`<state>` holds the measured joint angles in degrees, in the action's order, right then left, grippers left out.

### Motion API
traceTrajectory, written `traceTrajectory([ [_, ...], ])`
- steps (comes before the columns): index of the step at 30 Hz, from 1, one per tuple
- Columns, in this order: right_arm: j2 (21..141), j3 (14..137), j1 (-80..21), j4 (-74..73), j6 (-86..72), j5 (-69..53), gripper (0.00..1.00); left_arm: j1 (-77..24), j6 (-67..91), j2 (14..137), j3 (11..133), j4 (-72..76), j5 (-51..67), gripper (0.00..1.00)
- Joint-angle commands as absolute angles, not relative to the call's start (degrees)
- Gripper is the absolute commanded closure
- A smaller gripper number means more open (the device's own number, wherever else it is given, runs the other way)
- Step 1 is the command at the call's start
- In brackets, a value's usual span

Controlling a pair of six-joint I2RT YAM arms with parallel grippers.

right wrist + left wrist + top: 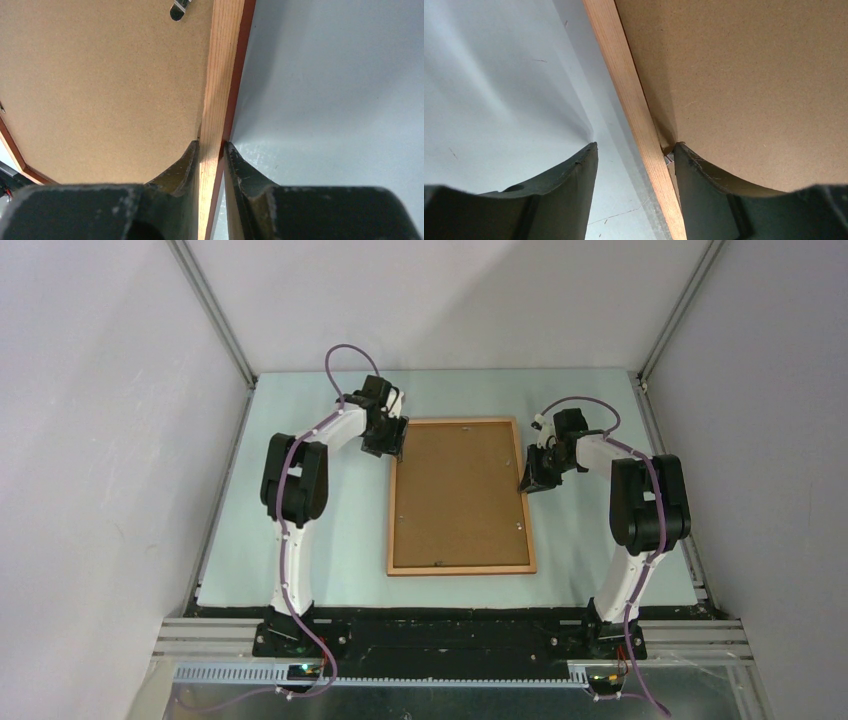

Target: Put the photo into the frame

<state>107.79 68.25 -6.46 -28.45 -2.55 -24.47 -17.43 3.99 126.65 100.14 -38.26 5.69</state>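
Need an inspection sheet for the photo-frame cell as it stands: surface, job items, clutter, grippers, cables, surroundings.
Surface: pale table, flat, with a few fine marks in the left wrist view.
Job's things: the frame lies face down mid-table with the backing board sitting in it. The photo is not visible; cannot tell whether it is under the board.
Clutter: nothing seen.
Grippers: left gripper open, fingers straddling the frame's left rail near the far corner. Right gripper shut on the frame's right rail.
Cables: purple cables run along both arms and loop above the wrists, off the frame.
Surroundings: white walls, aluminium posts at the far corners.
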Motion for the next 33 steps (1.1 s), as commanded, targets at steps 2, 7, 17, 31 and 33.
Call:
traceTrajectory([
  [2,108.4,68.0,-6.5,-30.6,-1.5,-27.1,1.00,-17.2,3.4,122.6,99.6,-38.2,6.4,0.37],
  [7,108.7,68.0,-6.4,-30.6,-1.5,-27.4,1.00,-17.3,2.9,121.8,98.9,-38.2,7.8,0.35],
  [17,108.8,68.0,-6.4,-30.6,-1.6,-27.6,1.00,-17.3,1.6,121.2,97.5,-38.2,6.4,0.38],
  [31,108.6,68.0,-6.3,-30.8,-1.7,-28.0,1.00,-17.2,1.9,124.4,101.4,-38.2,5.8,0.53],
  [33,108.6,68.0,-6.3,-30.8,-1.7,-28.0,1.00,-17.3,2.1,124.9,102.1,-38.1,6.1,0.56],
])
